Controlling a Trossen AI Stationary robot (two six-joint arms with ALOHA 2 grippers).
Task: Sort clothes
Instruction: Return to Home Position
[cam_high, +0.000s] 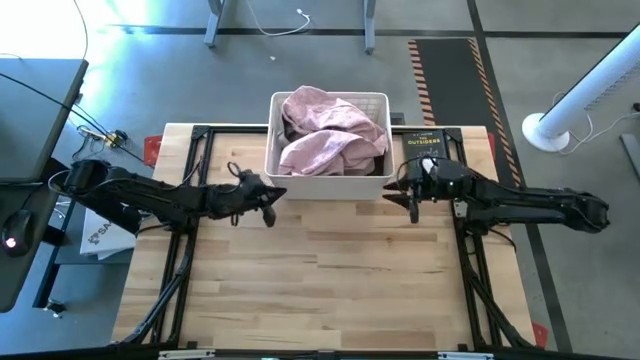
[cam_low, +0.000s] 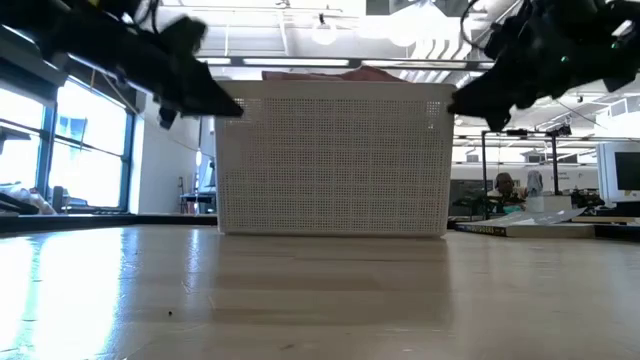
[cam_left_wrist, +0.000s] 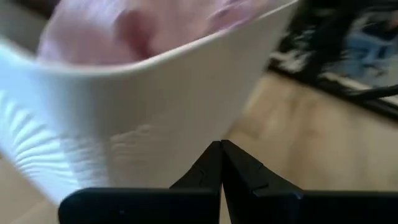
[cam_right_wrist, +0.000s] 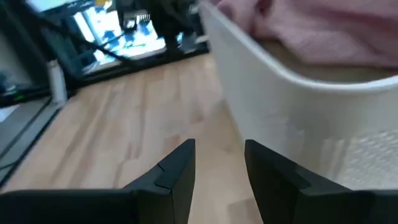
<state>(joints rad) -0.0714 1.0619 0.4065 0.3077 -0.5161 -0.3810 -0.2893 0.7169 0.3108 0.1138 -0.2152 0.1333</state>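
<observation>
A pale pink garment (cam_high: 330, 135) lies heaped on top in the white plastic basket (cam_high: 327, 186) at the table's far middle; a bit of dark cloth (cam_high: 287, 132) shows under it. The pink cloth also shows in the left wrist view (cam_left_wrist: 143, 25) and the right wrist view (cam_right_wrist: 323, 31). My left gripper (cam_high: 270, 207) is shut and empty, above the table just outside the basket's near left corner. My right gripper (cam_high: 412, 205) is open and empty, just outside the basket's near right corner. The other clothes are hidden.
A small black book (cam_high: 432, 138) lies on the table right of the basket, beside my right arm. The bare wooden table top (cam_high: 320, 280) stretches from the basket to the near edge. The basket's perforated wall (cam_low: 330, 160) stands between the two grippers in the low view.
</observation>
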